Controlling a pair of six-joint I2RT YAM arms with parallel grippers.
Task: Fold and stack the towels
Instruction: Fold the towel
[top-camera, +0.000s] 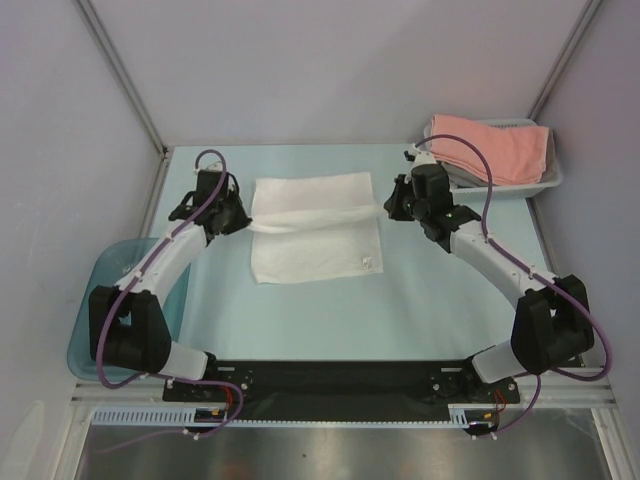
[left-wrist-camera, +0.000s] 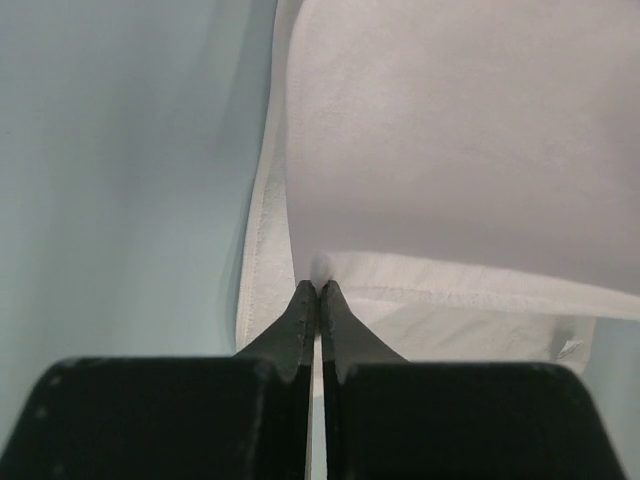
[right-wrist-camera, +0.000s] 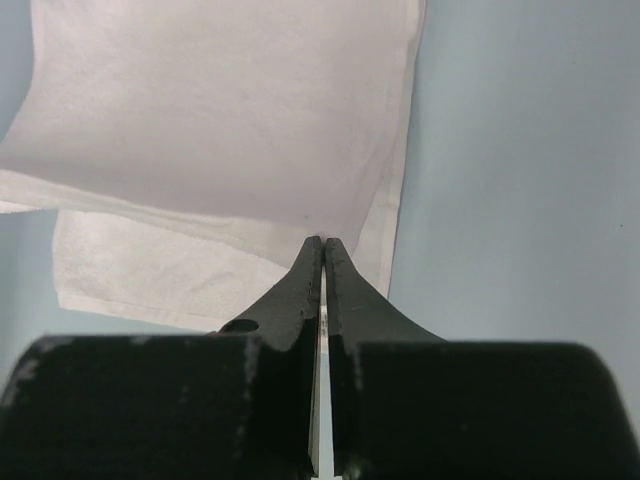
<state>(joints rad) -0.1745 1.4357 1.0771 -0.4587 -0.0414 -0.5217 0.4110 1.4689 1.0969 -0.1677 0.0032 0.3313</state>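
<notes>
Top external: left fingers (left-wrist-camera: 300, 318) and right fingers (right-wrist-camera: 305, 280) clamp the white towel (top-camera: 320, 250) mid-fold; pink towel (top-camera: 495, 148) waits in basket (top-camera: 548, 183).

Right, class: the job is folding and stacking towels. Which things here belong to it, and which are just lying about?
Belongs to the job: white towel, pinched by left gripper and right gripper; salmon-pink towel.
Lying about: basket holding the pink one; teal tub.
</notes>
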